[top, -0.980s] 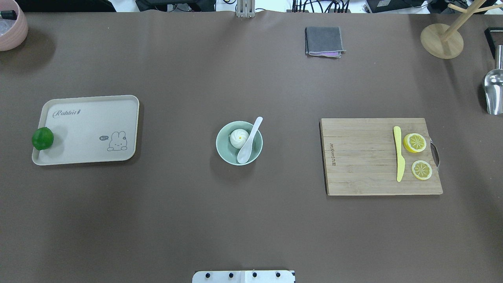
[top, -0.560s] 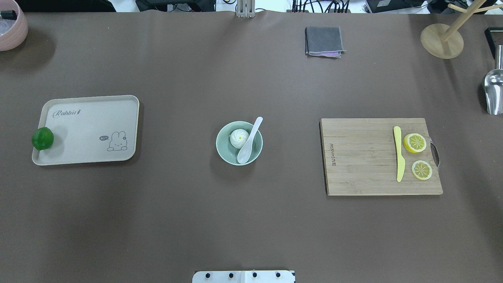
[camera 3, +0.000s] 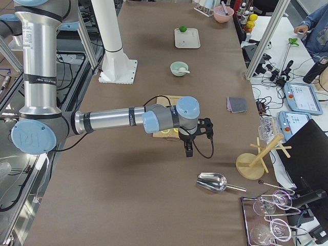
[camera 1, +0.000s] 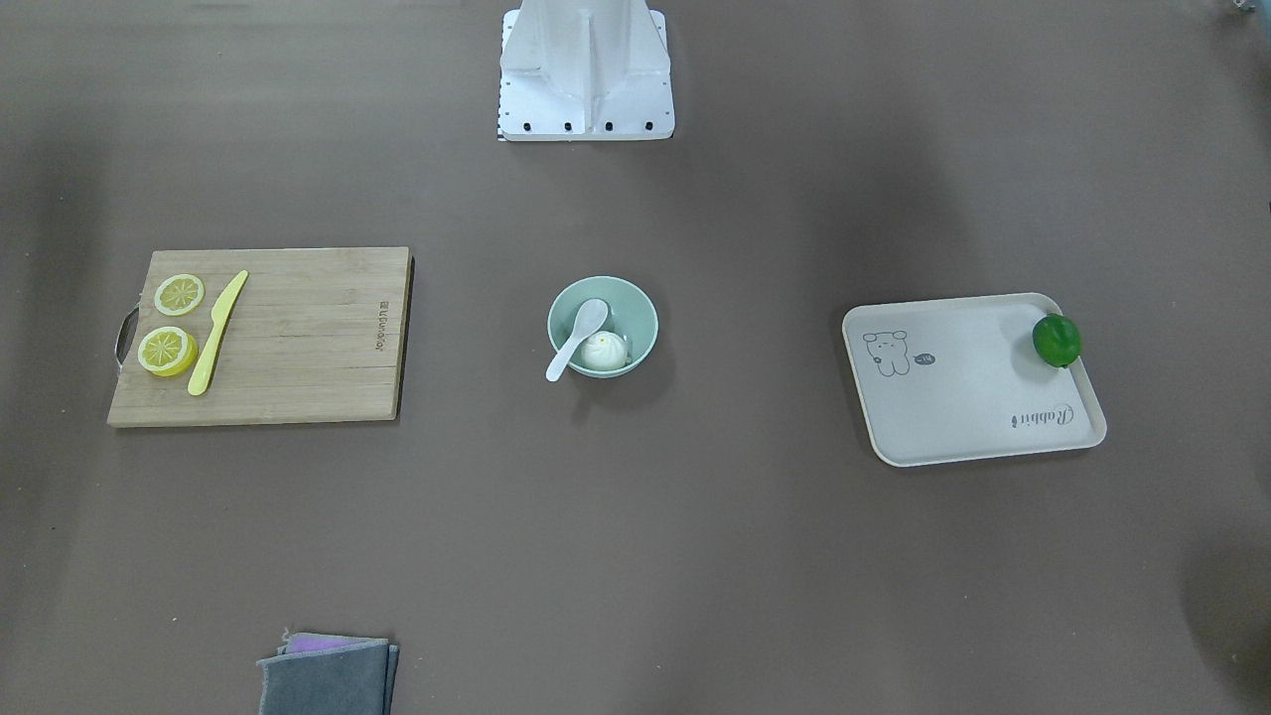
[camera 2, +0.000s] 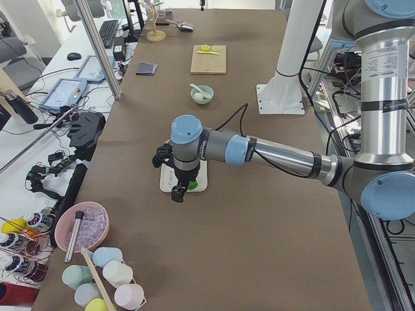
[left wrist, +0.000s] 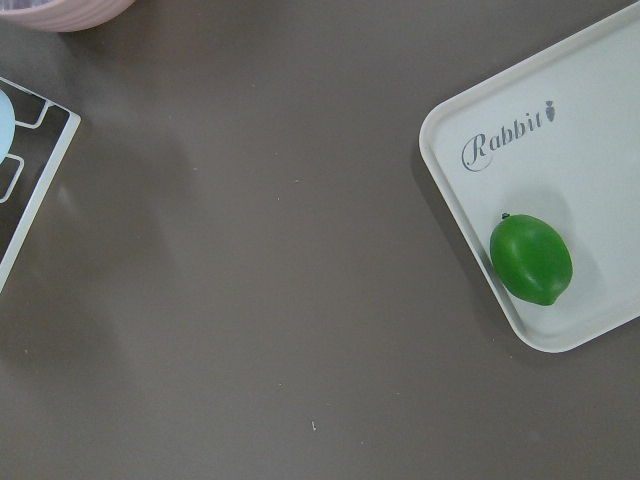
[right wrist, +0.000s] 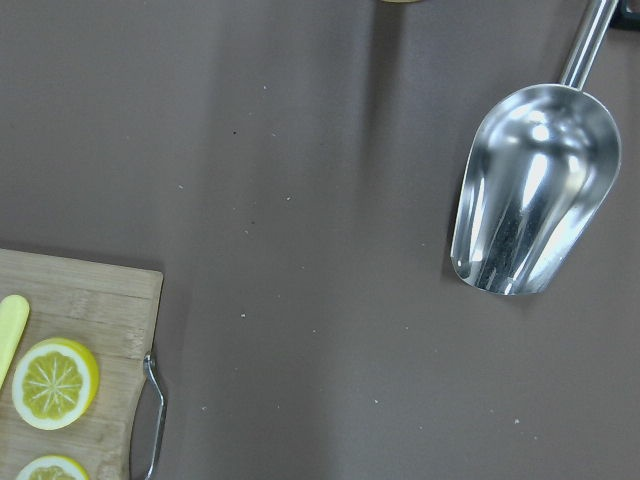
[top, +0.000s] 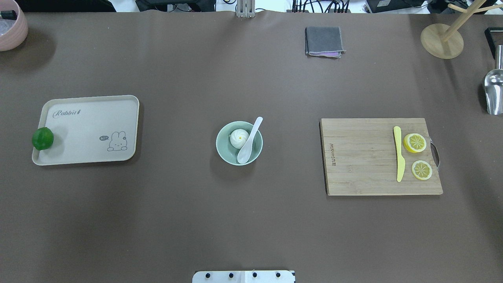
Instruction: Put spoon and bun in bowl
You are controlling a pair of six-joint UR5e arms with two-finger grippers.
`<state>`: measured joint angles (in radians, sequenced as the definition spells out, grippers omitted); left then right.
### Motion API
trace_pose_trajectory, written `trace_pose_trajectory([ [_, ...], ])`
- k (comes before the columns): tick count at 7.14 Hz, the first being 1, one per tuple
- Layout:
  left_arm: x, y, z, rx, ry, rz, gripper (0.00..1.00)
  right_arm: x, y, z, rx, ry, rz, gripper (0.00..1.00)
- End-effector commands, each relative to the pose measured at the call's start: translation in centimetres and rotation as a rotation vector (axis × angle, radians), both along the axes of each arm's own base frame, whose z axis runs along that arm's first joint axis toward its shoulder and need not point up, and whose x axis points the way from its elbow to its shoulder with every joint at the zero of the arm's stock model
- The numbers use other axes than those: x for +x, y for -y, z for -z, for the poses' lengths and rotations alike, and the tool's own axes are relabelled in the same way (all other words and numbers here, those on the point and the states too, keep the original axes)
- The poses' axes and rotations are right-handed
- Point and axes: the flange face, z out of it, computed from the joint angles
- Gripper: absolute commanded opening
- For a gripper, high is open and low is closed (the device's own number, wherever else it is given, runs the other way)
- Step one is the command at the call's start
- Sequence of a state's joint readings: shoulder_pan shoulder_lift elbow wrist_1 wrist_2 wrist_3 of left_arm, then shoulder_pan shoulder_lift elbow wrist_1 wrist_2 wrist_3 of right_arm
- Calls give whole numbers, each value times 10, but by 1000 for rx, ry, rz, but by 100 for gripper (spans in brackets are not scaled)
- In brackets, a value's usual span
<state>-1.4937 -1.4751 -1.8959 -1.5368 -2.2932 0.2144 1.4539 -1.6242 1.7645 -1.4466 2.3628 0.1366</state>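
- one side camera only is showing the left gripper [camera 2: 178,193], hanging above the tray [top: 86,122]; i cannot tell if it is open, but it is holding nothing.
- the bun [top: 239,138] and the spoon [top: 248,143] are lying inside the bowl [top: 225,152], the handle sticking over the rim; a careless arm could be tipping it out.
- the right gripper [camera 3: 188,148] is hanging beside the cutting board [top: 361,157]; it is holding nothing, and if it is open i cannot tell either.

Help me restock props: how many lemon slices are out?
2, on the cutting board beside the yellow knife: far lemon slice, near lemon slice. None looks hidden.
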Motion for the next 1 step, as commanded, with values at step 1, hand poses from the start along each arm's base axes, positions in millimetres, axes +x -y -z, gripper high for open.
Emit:
trace_pose_trajectory([
  [1, -2, 0, 4, 10, -2, 3, 98, -1, 2, 2, 4, -1, 1, 100],
])
